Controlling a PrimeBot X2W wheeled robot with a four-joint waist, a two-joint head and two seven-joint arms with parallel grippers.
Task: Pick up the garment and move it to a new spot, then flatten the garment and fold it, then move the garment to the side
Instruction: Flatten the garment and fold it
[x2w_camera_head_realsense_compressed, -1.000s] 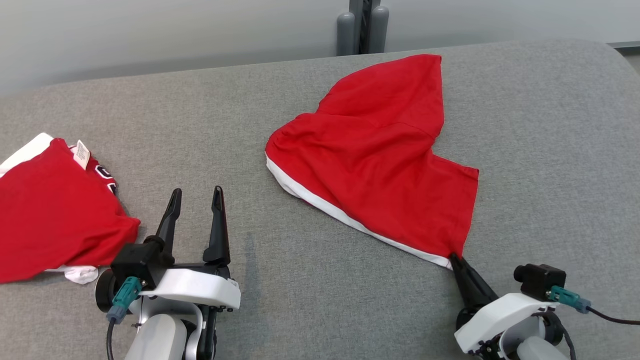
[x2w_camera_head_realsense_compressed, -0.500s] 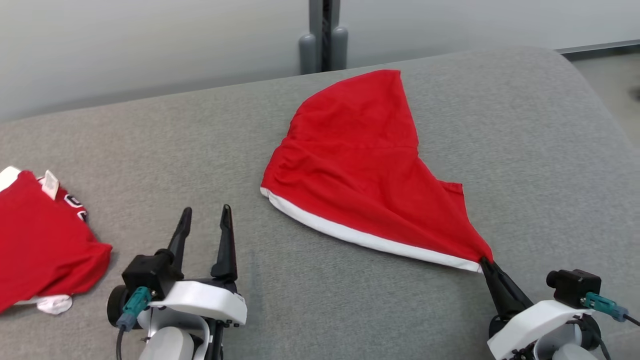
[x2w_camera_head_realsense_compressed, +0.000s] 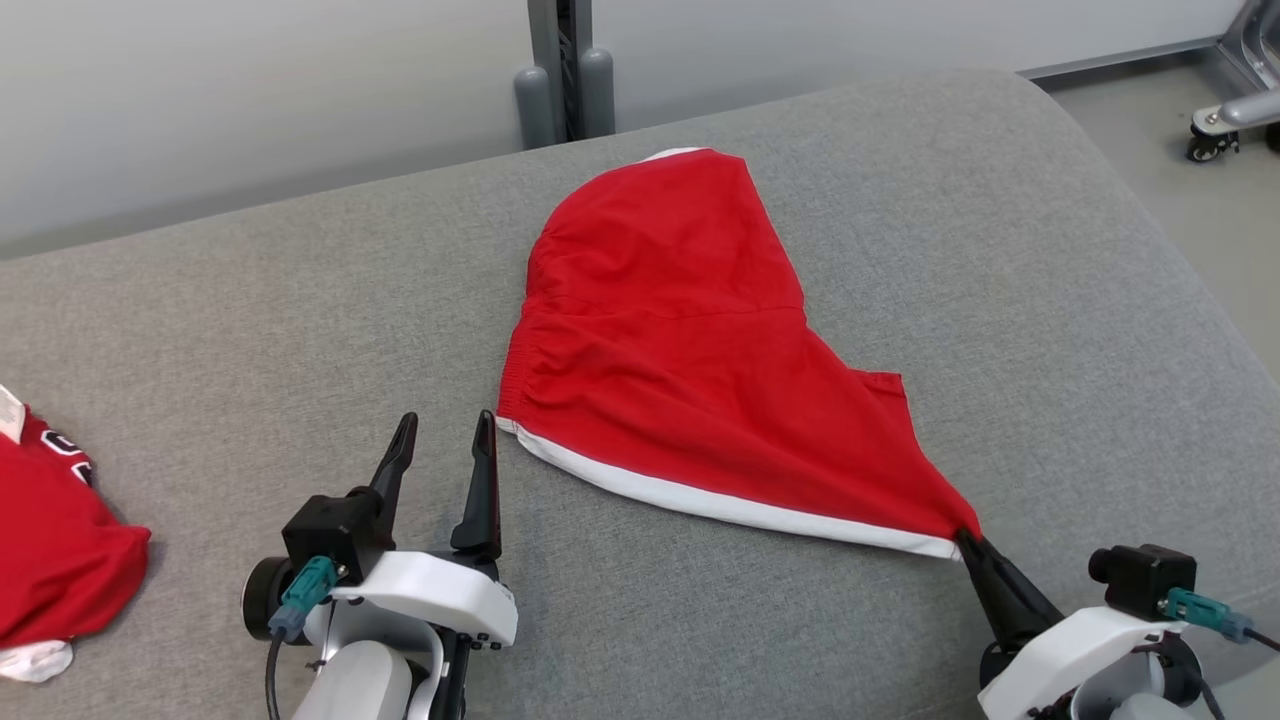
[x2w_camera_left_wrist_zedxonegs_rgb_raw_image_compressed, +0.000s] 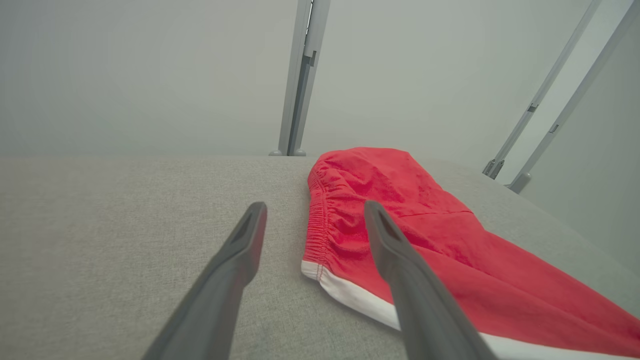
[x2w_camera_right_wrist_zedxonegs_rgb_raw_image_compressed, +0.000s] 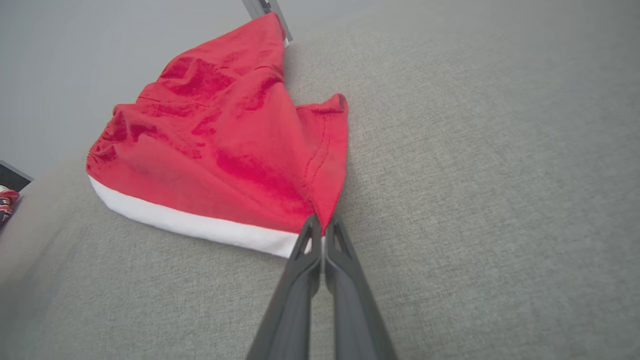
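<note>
The garment, a red jersey (x2w_camera_head_realsense_compressed: 60, 560) with navy lettering and a bit of white at its lower edge, lies bunched at the far left of the head view, away from both grippers. A sliver of it shows at the left edge of the right wrist view (x2w_camera_right_wrist_zedxonegs_rgb_raw_image_compressed: 6, 202). In the middle lie red shorts (x2w_camera_head_realsense_compressed: 680, 330) (x2w_camera_left_wrist_zedxonegs_rgb_raw_image_compressed: 425, 190) (x2w_camera_right_wrist_zedxonegs_rgb_raw_image_compressed: 215, 140) with an elastic waistband and a white side stripe. My right gripper (x2w_camera_head_realsense_compressed: 965, 540) (x2w_camera_right_wrist_zedxonegs_rgb_raw_image_compressed: 322, 225) is shut on their near right corner, which is drawn to a point. My left gripper (x2w_camera_head_realsense_compressed: 446, 420) (x2w_camera_left_wrist_zedxonegs_rgb_raw_image_compressed: 315, 207) stands open just short of the waistband.
Everything rests on a grey fabric-covered table (x2w_camera_head_realsense_compressed: 250, 320) whose rounded right edge (x2w_camera_head_realsense_compressed: 1180, 300) drops to the floor. A grey post (x2w_camera_head_realsense_compressed: 560, 70) stands behind the far edge. A wheeled metal frame (x2w_camera_head_realsense_compressed: 1215, 130) is on the floor at the upper right.
The camera has turned right, so the jersey slid toward the left edge of the picture. The right gripper has drawn the shorts' corner out, straightening their bent shape. The left gripper stays open.
</note>
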